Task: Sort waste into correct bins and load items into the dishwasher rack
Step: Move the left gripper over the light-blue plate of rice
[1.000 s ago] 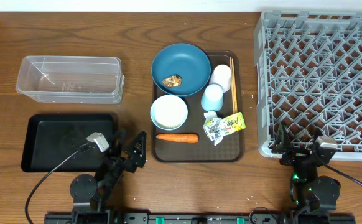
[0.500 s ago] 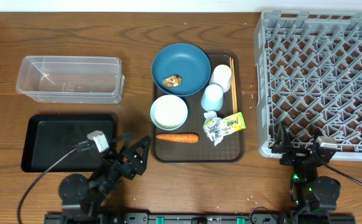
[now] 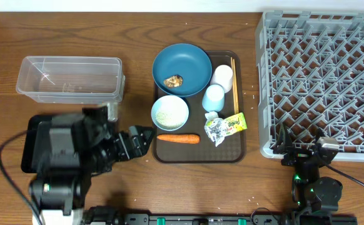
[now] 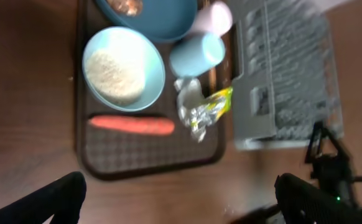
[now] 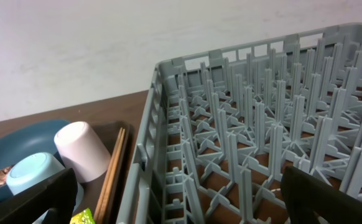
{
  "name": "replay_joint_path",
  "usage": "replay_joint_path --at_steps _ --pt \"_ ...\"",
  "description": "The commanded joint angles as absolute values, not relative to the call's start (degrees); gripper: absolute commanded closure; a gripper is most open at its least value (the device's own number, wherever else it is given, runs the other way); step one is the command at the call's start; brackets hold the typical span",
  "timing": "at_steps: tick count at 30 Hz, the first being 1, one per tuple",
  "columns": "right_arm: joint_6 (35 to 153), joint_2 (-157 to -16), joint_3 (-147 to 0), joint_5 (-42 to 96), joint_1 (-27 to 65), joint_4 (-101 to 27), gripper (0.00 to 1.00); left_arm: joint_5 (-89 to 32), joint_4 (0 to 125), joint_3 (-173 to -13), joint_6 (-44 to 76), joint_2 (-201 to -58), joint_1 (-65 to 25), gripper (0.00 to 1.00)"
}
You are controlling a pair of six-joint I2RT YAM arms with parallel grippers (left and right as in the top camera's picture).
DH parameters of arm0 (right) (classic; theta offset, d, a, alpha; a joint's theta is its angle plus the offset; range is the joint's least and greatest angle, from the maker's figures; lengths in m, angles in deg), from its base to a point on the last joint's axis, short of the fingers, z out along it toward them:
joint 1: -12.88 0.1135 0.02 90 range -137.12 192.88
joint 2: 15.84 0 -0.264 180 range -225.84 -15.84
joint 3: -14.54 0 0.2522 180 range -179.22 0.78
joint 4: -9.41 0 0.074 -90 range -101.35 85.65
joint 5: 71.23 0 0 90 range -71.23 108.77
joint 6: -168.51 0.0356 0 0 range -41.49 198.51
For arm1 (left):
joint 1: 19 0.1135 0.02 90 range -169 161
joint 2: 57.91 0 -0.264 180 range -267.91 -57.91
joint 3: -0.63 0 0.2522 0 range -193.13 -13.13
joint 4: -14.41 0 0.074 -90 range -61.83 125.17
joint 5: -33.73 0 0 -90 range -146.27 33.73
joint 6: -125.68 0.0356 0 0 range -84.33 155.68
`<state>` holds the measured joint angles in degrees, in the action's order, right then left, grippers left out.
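Left claw [image 4: 181, 204] stands open and empty, with the carrot [image 4: 131, 125] just ahead. The view is blurred, but a skewed descent could probably roll it or tip the rice bowl [image 4: 124, 68] beyond. Right claw [image 5: 181, 202] is open too.

Left gripper [image 3: 144, 139] sits at eight o'clock, jaws wide apart, pointing toward three. Right gripper [image 3: 301, 147] rests at five o'clock, jaws likewise spread.

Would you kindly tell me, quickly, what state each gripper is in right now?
Left gripper: open, holding nothing.
Right gripper: open, holding nothing.
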<state>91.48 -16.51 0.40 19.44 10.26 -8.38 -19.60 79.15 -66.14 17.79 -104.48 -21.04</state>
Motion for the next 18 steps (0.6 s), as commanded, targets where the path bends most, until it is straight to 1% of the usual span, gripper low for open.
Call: replay_joint_path --at_steps 1,4,6,9,13,16,18 --pt "91.3 -16.2 0.5 19.9 9.4 -8.6 0.01 -29.4 81.3 -71.2 22.6 -107.9 -26.9 0.02" --pt "91.3 -16.2 0.5 19.9 9.4 -8.6 0.01 -37.4 80.4 -72.4 22.6 -109.3 -34.3 0.02" --pt "91.3 -16.2 0.5 19.9 9.4 -8.6 0.01 -44.8 78.9 -72.5 22.5 -109.9 -39.9 0.02" --pt "91.3 -16.5 0.5 19.9 9.4 -8.6 0.01 -54.7 75.9 -72.5 22.6 -111.3 -45.8 0.02" --pt "91.3 -16.5 0.5 19.9 9.4 -8.6 0.01 -55.4 72.1 -72.5 22.2 -113.7 -47.9 0.02" --pt "91.3 -16.5 0.5 19.9 9.4 -8.6 0.01 -55.2 69.5 -72.5 17.1 -115.9 -47.9 0.02" --pt "91.3 -16.5 0.5 19.9 9.4 -8.6 0.01 -54.1 67.8 -72.5 16.5 -117.7 -47.9 0.02"
